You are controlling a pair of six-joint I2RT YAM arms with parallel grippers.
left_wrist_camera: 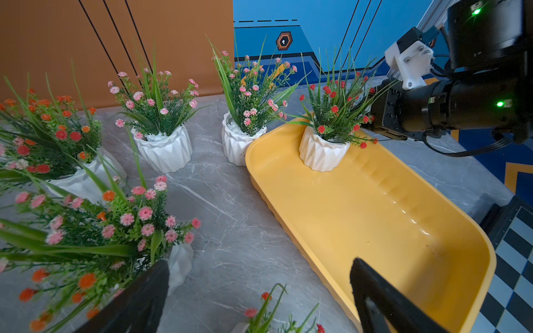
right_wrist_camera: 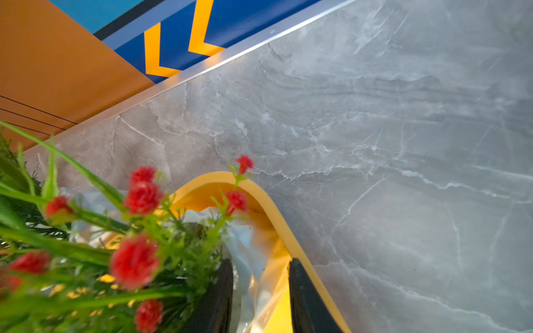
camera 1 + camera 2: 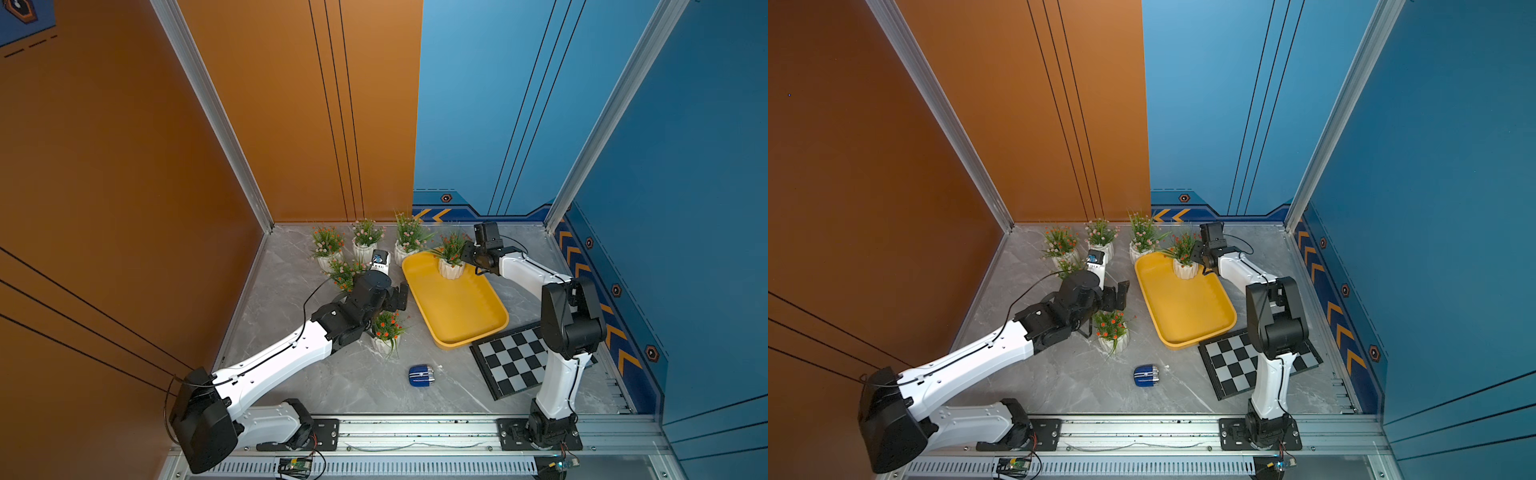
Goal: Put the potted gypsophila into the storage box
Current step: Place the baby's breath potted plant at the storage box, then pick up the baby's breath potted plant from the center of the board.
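Arm point(image 3: 528, 270) outstretched, elbow raised; right pincer point(image 2: 259, 262) parted astride potted gypsophila point(image 3: 451, 268) rim.

A grey marble-patterned tabletop point(image 3: 332, 386) fills the lower middle of both top views. Right of centre on it lies a shallow yellow plastic rectangular tray point(image 3: 453, 307), with a flat black-and-grey checkered board point(image 3: 513, 363) just beside its lower-right corner. Five white faceted pots of artificial flowers point(image 3: 364, 250) stand left of the tray. A small blue oval object point(image 3: 421, 376) lies below them.

An orange wall point(image 3: 291, 104) met blue walls point(image 3: 478, 104) behind the grey marbled counter point(image 3: 353, 386), with aluminium corner posts point(image 3: 213, 112) and yellow chevrons point(image 2: 152, 49).
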